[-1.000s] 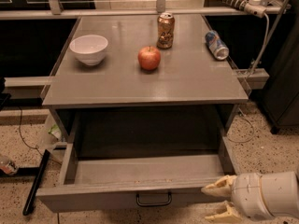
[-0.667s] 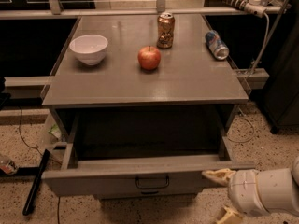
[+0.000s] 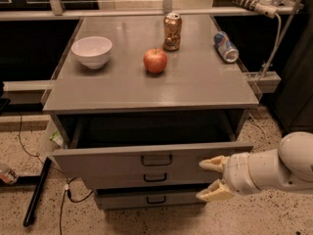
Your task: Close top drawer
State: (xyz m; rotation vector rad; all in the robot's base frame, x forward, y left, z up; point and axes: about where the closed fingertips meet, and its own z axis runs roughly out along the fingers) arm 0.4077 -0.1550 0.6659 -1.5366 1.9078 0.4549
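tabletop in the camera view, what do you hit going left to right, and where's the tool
white bowl → red apple → upright can → can lying on its side. The open tool sits below the tabletop, at the right end of the partly open top drawer front.

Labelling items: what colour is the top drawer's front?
Top drawer: grey, camera view. Open tool is at its right end.

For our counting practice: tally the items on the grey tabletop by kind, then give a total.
Bowls: 1, round white bowl
Apples: 1, round red apple
Cans: 2, upright copper-coloured metal can, blue-and-silver metal can lying on its side
Total: 4
The cream gripper, jaws open, is by the right end of the wide grey top drawer.
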